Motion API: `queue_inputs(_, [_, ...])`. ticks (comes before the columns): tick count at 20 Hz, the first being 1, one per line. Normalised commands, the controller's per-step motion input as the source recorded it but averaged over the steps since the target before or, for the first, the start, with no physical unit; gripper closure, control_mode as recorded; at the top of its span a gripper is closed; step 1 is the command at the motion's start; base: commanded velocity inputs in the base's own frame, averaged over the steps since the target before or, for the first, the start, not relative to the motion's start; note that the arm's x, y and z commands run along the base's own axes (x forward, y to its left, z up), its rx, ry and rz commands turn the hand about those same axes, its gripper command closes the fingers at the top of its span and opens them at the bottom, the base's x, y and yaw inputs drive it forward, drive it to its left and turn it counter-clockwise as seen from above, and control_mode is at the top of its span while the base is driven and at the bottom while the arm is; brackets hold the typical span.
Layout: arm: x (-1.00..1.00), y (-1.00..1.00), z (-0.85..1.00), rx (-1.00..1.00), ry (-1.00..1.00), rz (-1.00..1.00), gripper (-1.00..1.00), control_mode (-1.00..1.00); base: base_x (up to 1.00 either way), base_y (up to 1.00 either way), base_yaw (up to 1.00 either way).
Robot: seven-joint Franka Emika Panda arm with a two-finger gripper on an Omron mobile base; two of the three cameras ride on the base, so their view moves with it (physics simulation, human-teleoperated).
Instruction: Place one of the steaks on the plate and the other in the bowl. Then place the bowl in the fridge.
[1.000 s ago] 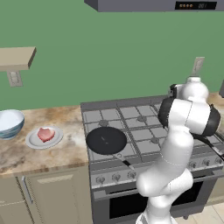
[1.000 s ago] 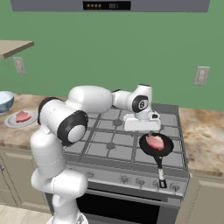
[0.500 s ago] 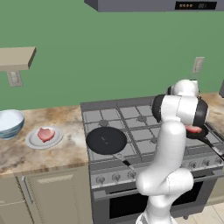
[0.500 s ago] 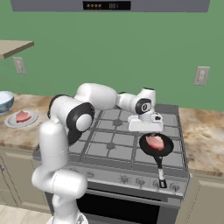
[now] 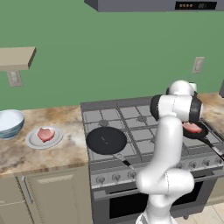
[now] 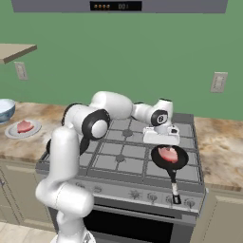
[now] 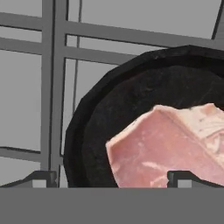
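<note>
The claw [image 6: 161, 141] hangs low over a small black frying pan [image 6: 169, 158] that sits on the right front part of the stove [image 6: 124, 156], and its two fingers stand wide apart with nothing between them. In the hand view the two dark fingertips [image 7: 185, 177] rise at the bottom, one at each side of the pan's near rim. One steak [image 7: 168, 146] lies flat in this pan; in the hand view its long axis runs from upper left to lower right, with a paler, fatty edge at the upper right. The pan's handle points toward the front edge of the stove. The other steak [image 5: 45, 134] lies flat on the plate [image 5: 33, 141], which rests on the table [image 5: 41, 151] to the left of the stove. The bowl [image 5: 9, 123] stands upright just beside the plate, further left. A second, larger black pan [image 5: 106, 140] sits on the left front burner.
</note>
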Motion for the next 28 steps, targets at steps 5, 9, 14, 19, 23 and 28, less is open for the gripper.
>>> queue_inputs(5, [0.13,-0.08,-0.30,0.00,0.00,-0.06,-1.00,-1.00,0.00,0.00,0.00])
queue_inputs(9, [0.20,-0.01,-0.29,0.00,-0.01,-0.04,-1.00,-1.00,0.00,0.00,0.00])
queue_inputs(14, [0.02,-0.28,-0.27,0.00,0.00,-0.03,-1.00,-1.00,0.00,0.00,0.00])
queue_inputs(19, [-0.02,-0.54,-0.17,0.00,-0.01,-0.01,-1.00,-1.00,0.00,0.00,0.00])
queue_inputs(23, [-0.14,-0.13,-0.41,0.00,-0.04,0.00,-1.00,-1.00,0.00,0.00,0.00])
queue_inputs(28, [-0.66,0.03,-0.65,-0.05,-0.03,0.04,-1.00,-1.00,0.00,0.00,0.00])
